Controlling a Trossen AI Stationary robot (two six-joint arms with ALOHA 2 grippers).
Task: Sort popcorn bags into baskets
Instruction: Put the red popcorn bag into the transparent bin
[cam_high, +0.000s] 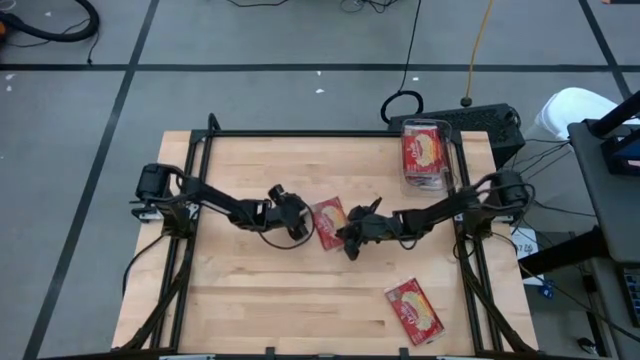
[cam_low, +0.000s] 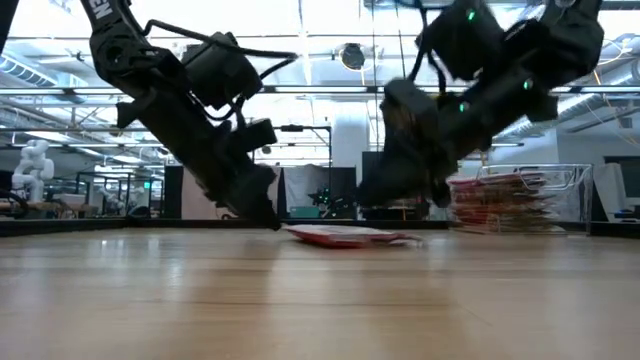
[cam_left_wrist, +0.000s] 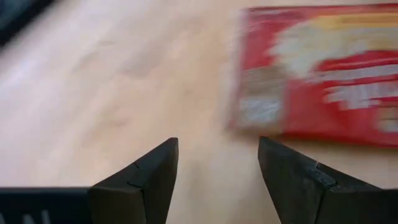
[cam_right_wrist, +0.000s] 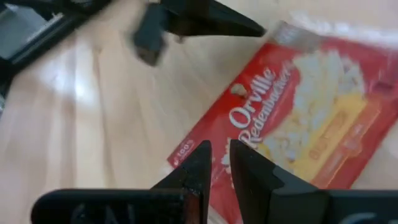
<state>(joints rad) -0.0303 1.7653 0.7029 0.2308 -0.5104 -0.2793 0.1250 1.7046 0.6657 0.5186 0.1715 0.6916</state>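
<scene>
Pale wooden table (cam_high: 250, 290) in a black frame, standing on grey floor, with a workshop room visible behind. One red popcorn bag (cam_high: 329, 222) lay flat, face up, at the table's middle, between the two arms. Left gripper (cam_high: 302, 226) sat low just beside that bag's edge, fingers (cam_left_wrist: 146, 180) spread apart over bare wood, holding nothing. Right gripper (cam_high: 350, 238) was at the bag's opposite edge, fingers (cam_right_wrist: 252, 177) nearly closed, a narrow gap between them, nothing seen clamped. A clear basket (cam_high: 424, 153) at the far right edge held stacked red bags. Another bag (cam_high: 414, 310) lay at the near right corner.
</scene>
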